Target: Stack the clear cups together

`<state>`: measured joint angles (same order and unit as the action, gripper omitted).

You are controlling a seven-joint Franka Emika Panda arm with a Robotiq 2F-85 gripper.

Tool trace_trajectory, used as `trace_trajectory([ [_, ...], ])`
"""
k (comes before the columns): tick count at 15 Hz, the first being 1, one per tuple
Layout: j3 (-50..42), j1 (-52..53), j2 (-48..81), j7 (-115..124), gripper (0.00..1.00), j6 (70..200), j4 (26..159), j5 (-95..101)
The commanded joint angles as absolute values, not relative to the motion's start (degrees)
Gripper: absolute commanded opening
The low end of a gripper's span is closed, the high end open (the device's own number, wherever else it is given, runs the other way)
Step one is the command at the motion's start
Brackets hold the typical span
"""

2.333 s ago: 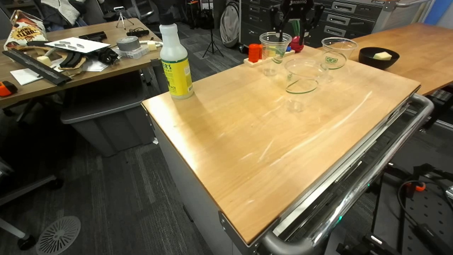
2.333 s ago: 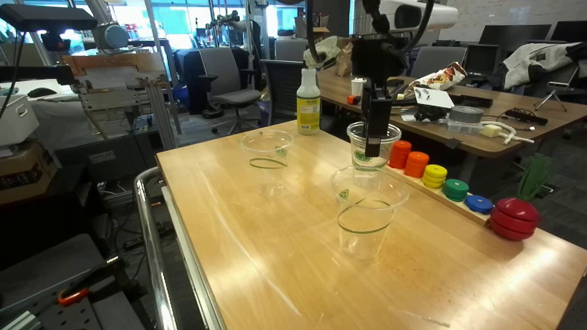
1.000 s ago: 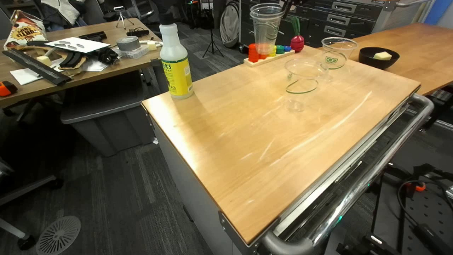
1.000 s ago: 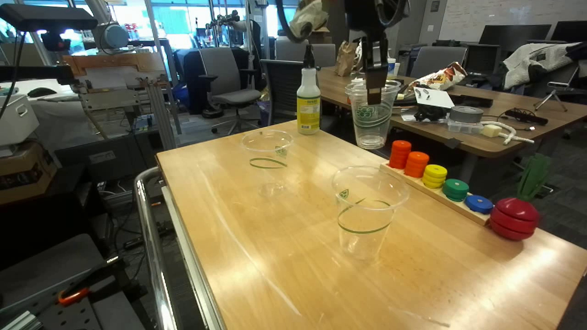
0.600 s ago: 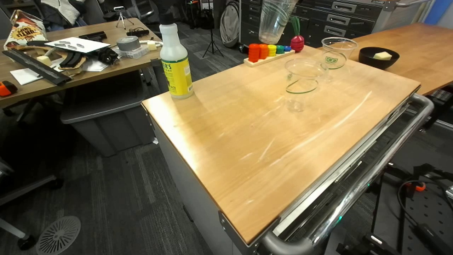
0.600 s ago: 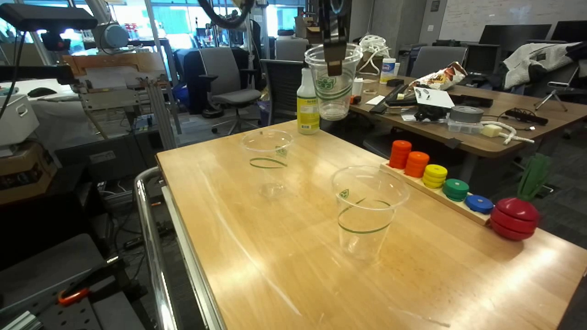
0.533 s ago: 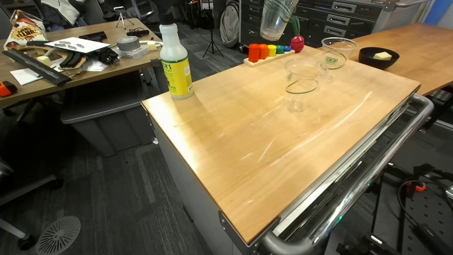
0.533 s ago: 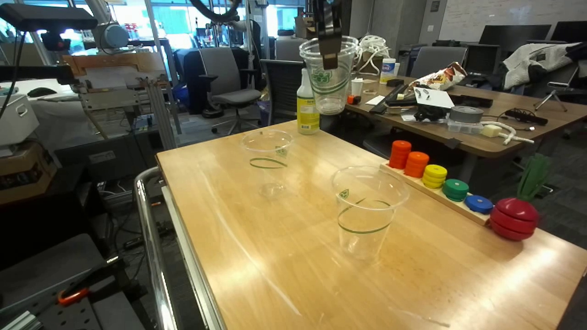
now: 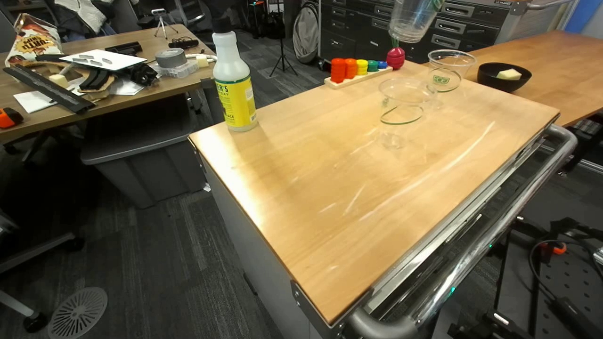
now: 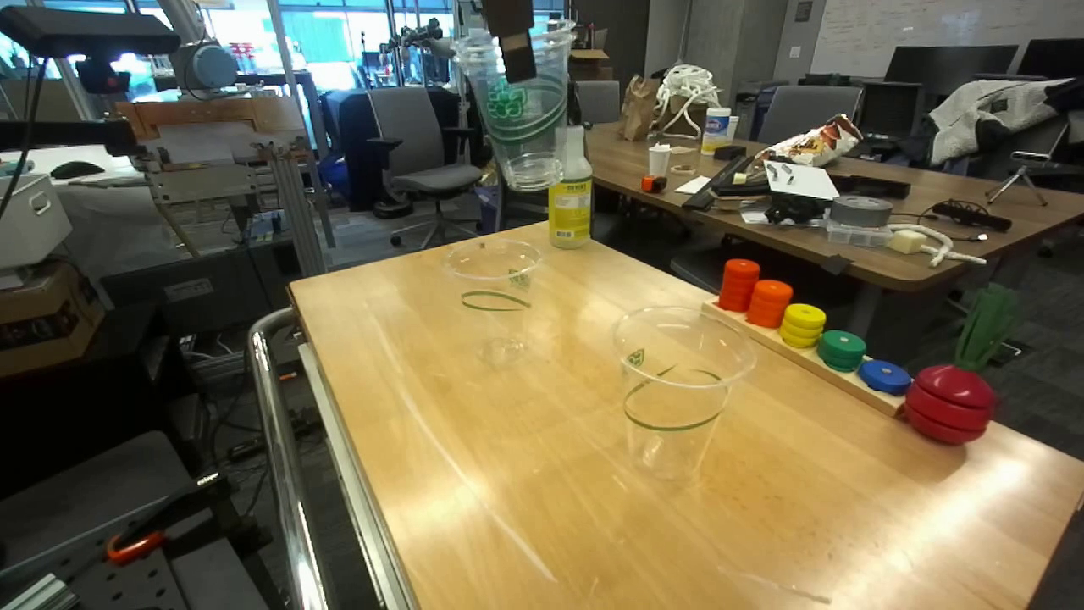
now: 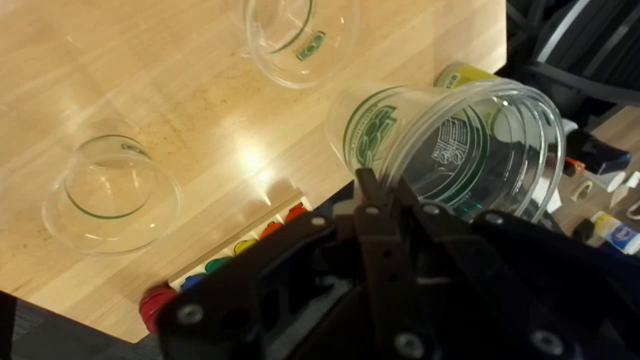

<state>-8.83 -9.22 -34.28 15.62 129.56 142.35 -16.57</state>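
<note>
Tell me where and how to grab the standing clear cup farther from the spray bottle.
I'd pinch that cup at its rim, coming straight down from above, one of the jaws inside and one outside. It stands upright, wide mouth up, and its wall tapers toward the base, so a lower squeeze may slip. The gripper holds nested cups at the rim, so free it first.

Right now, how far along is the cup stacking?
Done: at least two cups look nested in the stack, going by its several rims in the wrist view.
In hand: the gripper is shut on the stack's rim, holding it tilted off the table.
Left: one cup and another cup stand apart on the table, not nested; both likely need joining to the stack.
</note>
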Motion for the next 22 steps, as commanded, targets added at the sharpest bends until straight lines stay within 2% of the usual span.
trace_trajectory([
  [1,-5.9,-11.5,-37.6,16.5,0.02,123.5,142.7,-11.8],
  [5,-5.5,-9.9,-35.2,14.8,0.03,121.3,141.6,-12.3],
  [19,-7.5,-9.4,-21.7,12.7,0.06,126.8,141.1,-14.1],
  [20,-7.4,-9.4,-21.4,12.7,0.15,127.1,141.2,-14.1],
  [21,-7.5,-9.3,-21.5,12.3,0.33,127.5,141.3,-14.2],
  [22,-7.4,-9.2,-21.4,12.3,0.4,128.0,141.5,-14.2],
])
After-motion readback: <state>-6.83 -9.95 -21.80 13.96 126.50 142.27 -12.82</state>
